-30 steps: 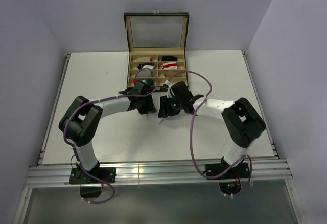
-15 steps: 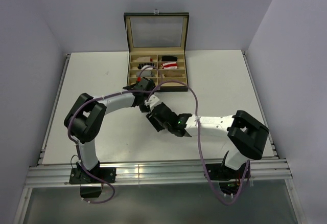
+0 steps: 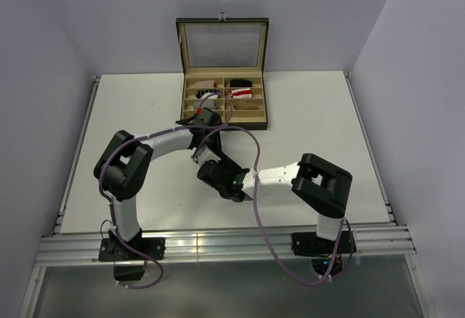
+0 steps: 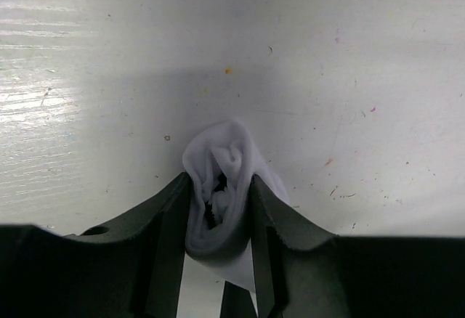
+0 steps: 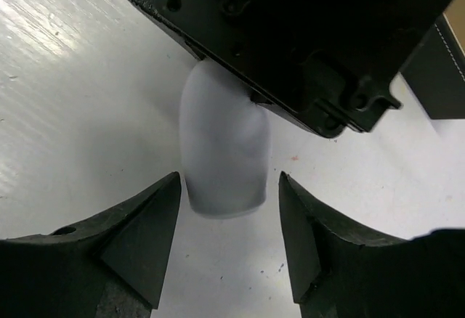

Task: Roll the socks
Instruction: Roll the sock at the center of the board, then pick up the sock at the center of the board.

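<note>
In the left wrist view a white sock [image 4: 227,157] is bunched into a fold, and my left gripper [image 4: 220,191] is shut on it just above the white table. From the right wrist the same white sock [image 5: 221,151] sticks out from under the left gripper's black body [image 5: 312,35]. My right gripper [image 5: 229,181] is open, one finger on each side of the sock's free end without touching it. From above, the two grippers meet near the table's middle, left gripper [image 3: 200,144] over right gripper [image 3: 208,167]. A red-and-white striped sock [image 3: 243,94] lies in the box.
A compartment box [image 3: 259,107] with its glass lid raised stands at the back centre, holding several small bundles. Its dark corner [image 5: 436,71] shows close to the right of the grippers. Purple cables loop over both forearms.
My right gripper has turned just under the left gripper, and its jaws have widened. The left gripper has kept its hold on the sock.
</note>
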`<action>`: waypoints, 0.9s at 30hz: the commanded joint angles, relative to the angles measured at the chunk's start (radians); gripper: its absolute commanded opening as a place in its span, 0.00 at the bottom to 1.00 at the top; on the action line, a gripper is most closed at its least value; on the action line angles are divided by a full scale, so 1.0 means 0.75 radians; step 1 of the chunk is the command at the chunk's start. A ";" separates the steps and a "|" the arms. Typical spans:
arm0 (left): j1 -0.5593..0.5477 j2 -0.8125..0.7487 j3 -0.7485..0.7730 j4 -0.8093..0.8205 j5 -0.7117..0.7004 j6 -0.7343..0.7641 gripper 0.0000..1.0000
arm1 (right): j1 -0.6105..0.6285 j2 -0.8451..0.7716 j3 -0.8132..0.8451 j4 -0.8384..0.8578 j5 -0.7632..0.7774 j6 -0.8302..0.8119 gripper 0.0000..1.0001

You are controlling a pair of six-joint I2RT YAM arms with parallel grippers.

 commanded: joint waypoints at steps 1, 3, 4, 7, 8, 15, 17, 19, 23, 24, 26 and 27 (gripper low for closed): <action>-0.044 0.102 -0.028 -0.153 -0.041 0.069 0.40 | 0.017 0.071 0.066 0.038 0.072 -0.111 0.64; -0.044 0.108 -0.022 -0.157 -0.033 0.073 0.41 | 0.019 0.079 0.054 0.052 0.048 -0.107 0.64; -0.044 0.112 -0.022 -0.155 -0.013 0.075 0.41 | 0.017 0.085 0.049 0.058 0.034 -0.107 0.64; -0.042 0.116 -0.022 -0.145 0.030 0.083 0.41 | 0.017 0.118 0.029 0.111 0.027 -0.107 0.64; -0.044 0.116 -0.022 -0.143 0.041 0.083 0.41 | 0.013 0.130 0.025 0.122 0.031 -0.107 0.64; -0.044 0.124 -0.022 -0.151 0.102 0.102 0.40 | -0.032 0.220 0.027 0.104 0.017 -0.072 0.59; -0.044 0.124 -0.020 -0.159 0.108 0.110 0.40 | -0.046 0.230 0.031 0.067 0.009 -0.040 0.55; -0.044 0.124 -0.016 -0.165 0.110 0.114 0.40 | -0.069 0.228 0.041 0.034 -0.034 -0.011 0.49; -0.040 0.112 0.015 -0.184 0.094 0.122 0.41 | -0.104 0.212 0.053 -0.062 -0.128 0.069 0.23; -0.036 0.102 0.023 -0.194 0.086 0.120 0.42 | -0.112 0.198 0.051 -0.068 -0.144 0.077 0.10; -0.014 0.085 0.054 -0.198 0.084 0.114 0.45 | -0.130 0.169 0.043 -0.087 -0.202 0.090 0.00; -0.005 0.067 0.068 -0.204 0.078 0.112 0.47 | -0.136 0.159 0.037 -0.093 -0.222 0.092 0.00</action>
